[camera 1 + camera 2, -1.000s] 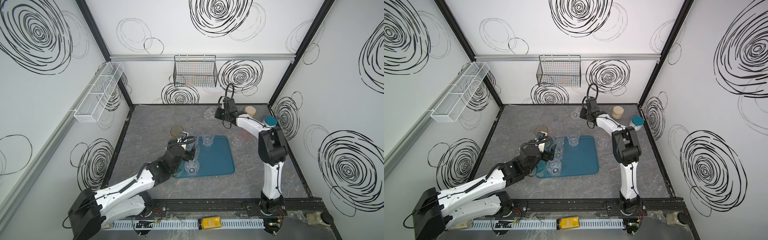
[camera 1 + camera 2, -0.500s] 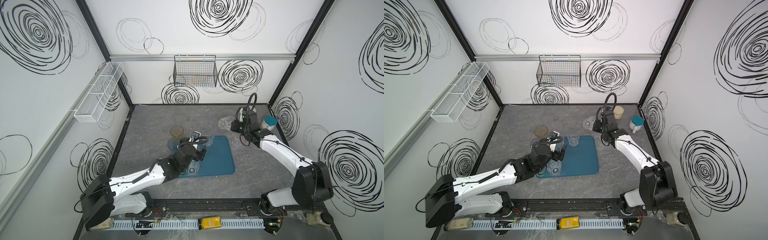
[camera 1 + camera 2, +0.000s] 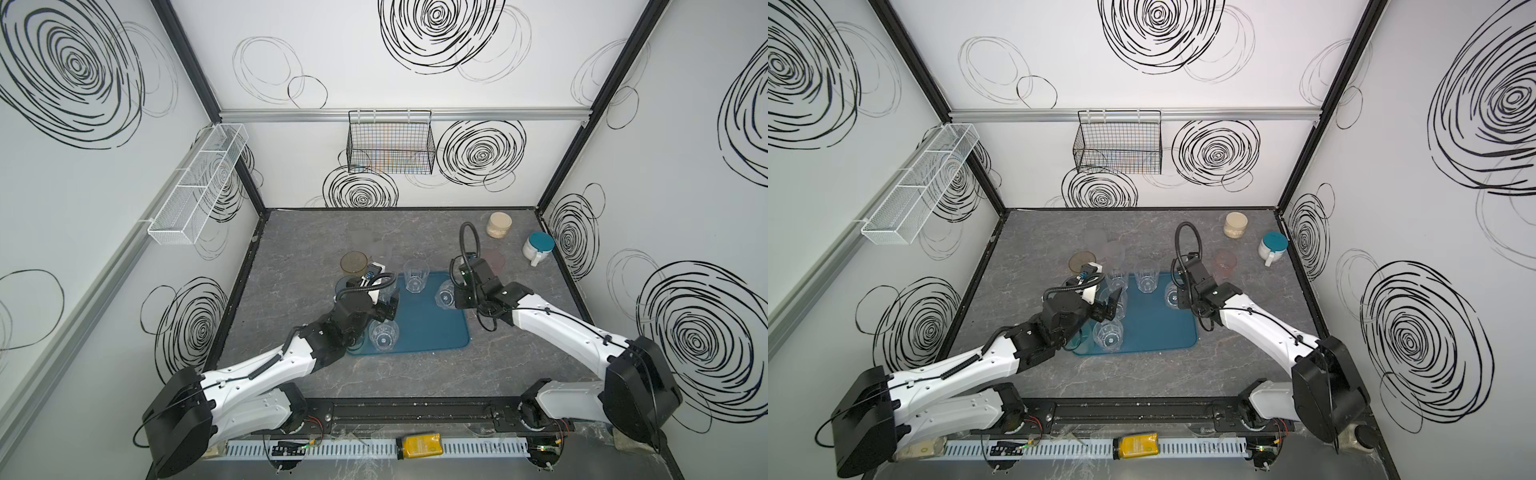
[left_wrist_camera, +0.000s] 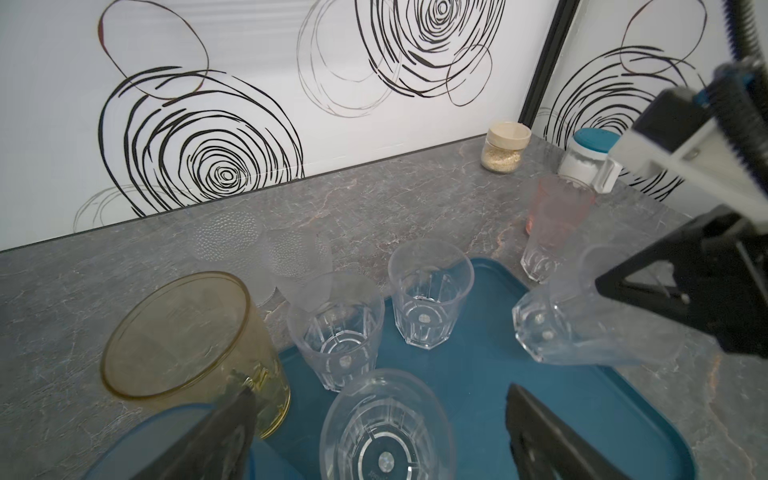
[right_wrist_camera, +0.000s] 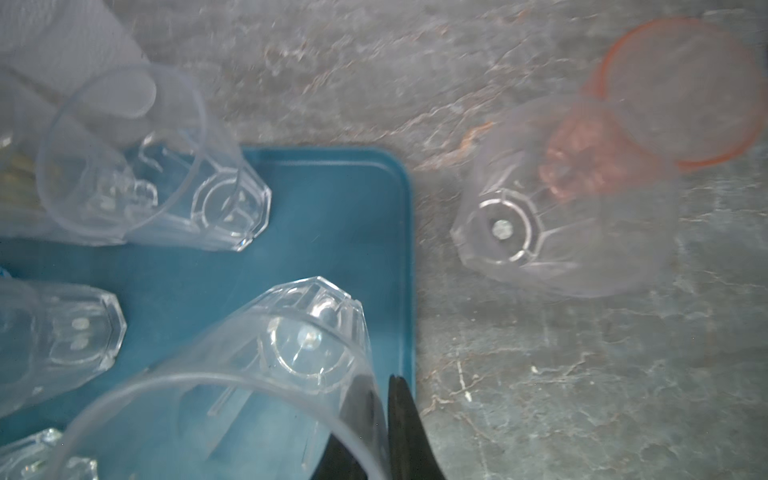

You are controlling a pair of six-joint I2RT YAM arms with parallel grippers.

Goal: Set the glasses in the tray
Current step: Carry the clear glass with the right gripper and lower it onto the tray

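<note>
**Clear tumbler carried in over the tray's far right corner**

Since half a second ago, the clear faceted plastic tumbler (image 3: 445,296) has been carried from over the grey marbled tabletop (image 3: 307,245) beyond the tray to a spot over the tray's far right corner. The left arm has hardly been shifted. The tumbler is held tilted, base toward the left; whether the base touches the tray cannot be told. Its rim wall is pinched between the almost closed jaws of the right gripper (image 5: 374,432), one finger inside the glass and one outside.

On the flat dark teal-blue rectangular tray (image 3: 428,328) glasses are already stood: a teal tumbler, a far clear tumbler (image 4: 430,291), a left clear tumbler (image 4: 336,328), a near clear tumbler (image 4: 386,432) and a middle clear tumbler. Above the last, the left gripper (image 4: 379,392) is hung with its jaws spread wide and nothing in them.

Off the tray are left a pink tumbler (image 4: 557,208) with another clear glass (image 5: 519,232) beside it, two frosted tumblers (image 4: 226,237), an amber tumbler (image 4: 187,332) and a blue tumbler (image 4: 166,419).

The step in hand is judged to be the setting-down. The held glass would need to be righted, lowered onto bare tray floor away from the far clear tumbler, then released and the jaws lifted straight off the rim.
</note>
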